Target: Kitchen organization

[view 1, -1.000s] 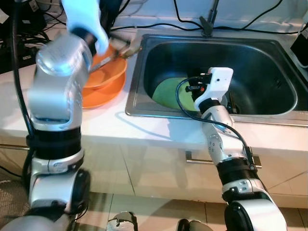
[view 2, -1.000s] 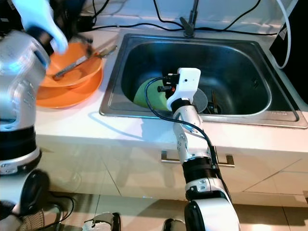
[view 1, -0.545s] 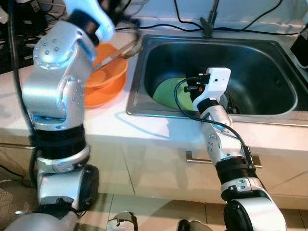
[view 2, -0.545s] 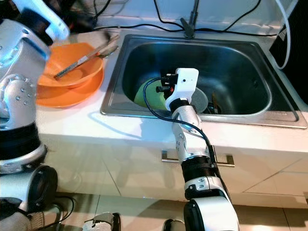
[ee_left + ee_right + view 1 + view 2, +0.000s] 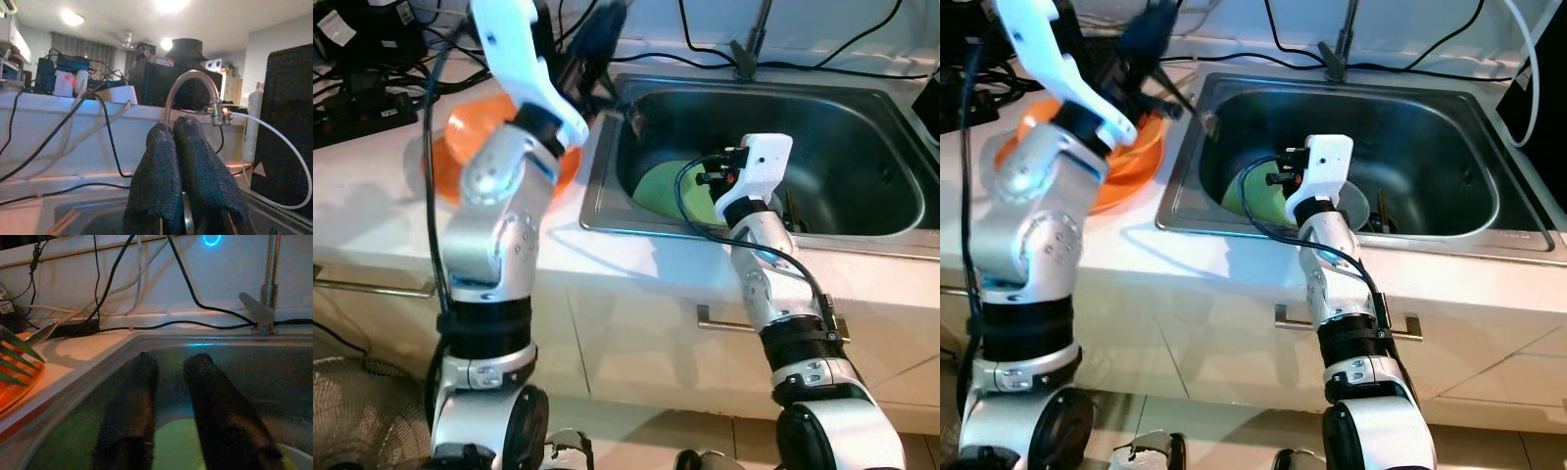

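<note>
1. The left hand (image 5: 178,171) was raised above the left rim of the sink (image 5: 862,220). In its wrist view the two fingers were pressed together, and a shiny metal strip could be made out between them.
2. In the head views the left hand was a dark blur, so whether it carried a utensil could not be told; a thin blurred object (image 5: 1197,111) showed just below it, at the sink's far-left corner.
3. The right hand (image 5: 168,396) reached into the sink with its fingers parted a little and empty, poised above the green plate (image 5: 680,188).
4. The green plate lay on the sink floor on the left side, touching a grey dish (image 5: 1353,203) beside it, with dark utensils (image 5: 1381,211) just to the right of that.
5. The orange bowls (image 5: 1131,162) sat stacked on the white counter (image 5: 372,206) to the left of the sink, partly behind the left arm.
6. By my reading the organising was far from finished: the plate, the grey dish and the utensils were still in the sink, and no dish in sight had been put away.
</note>
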You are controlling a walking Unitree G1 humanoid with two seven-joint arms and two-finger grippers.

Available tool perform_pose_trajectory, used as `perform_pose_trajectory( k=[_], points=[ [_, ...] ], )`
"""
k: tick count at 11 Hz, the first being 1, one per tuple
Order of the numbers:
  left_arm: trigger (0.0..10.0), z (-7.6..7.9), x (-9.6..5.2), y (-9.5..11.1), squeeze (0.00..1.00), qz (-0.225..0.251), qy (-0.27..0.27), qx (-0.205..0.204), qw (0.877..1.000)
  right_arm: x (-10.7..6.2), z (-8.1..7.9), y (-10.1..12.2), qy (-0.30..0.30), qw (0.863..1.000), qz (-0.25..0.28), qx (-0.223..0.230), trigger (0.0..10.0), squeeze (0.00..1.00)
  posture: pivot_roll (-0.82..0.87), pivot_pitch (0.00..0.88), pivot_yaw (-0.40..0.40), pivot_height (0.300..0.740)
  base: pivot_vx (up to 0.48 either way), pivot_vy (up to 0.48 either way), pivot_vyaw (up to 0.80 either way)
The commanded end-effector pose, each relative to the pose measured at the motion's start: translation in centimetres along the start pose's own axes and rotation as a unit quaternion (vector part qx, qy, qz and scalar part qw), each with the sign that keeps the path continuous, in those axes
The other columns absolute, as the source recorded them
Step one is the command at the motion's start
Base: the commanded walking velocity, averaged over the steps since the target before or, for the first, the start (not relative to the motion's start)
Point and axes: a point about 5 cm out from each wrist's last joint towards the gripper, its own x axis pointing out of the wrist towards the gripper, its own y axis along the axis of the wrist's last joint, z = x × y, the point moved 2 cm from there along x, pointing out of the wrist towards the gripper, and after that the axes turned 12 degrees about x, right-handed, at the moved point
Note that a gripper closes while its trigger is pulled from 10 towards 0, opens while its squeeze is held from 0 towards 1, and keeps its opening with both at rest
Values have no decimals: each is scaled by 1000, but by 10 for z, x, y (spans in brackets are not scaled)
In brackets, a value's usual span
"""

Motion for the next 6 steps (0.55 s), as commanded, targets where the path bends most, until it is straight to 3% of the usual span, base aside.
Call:
perform_pose_trajectory(
  k=[1, 4, 6],
  points=[
    [10000, 1, 0, -4, 0, -3, 0, -1, 1000, -2, 2, 3, 7, 1000, 4, -12, 10000, 1000, 137, 54, -7, 740, 0, 0, 0],
    [10000, 7, -3, -16, 0, -15, -2, -13, 1000, -4, 2, 9, 62, 996, -7, -56, 10000, 1000, 121, 72, -5, 740, 0, 0, 0],
    [10000, 7, -1, -17, 0, -14, -4, -20, 1000, -9, -6, 10, 126, 991, -21, -47, 10000, 1000, 111, 76, 4, 740, 0, 0, 0]
  ],
)
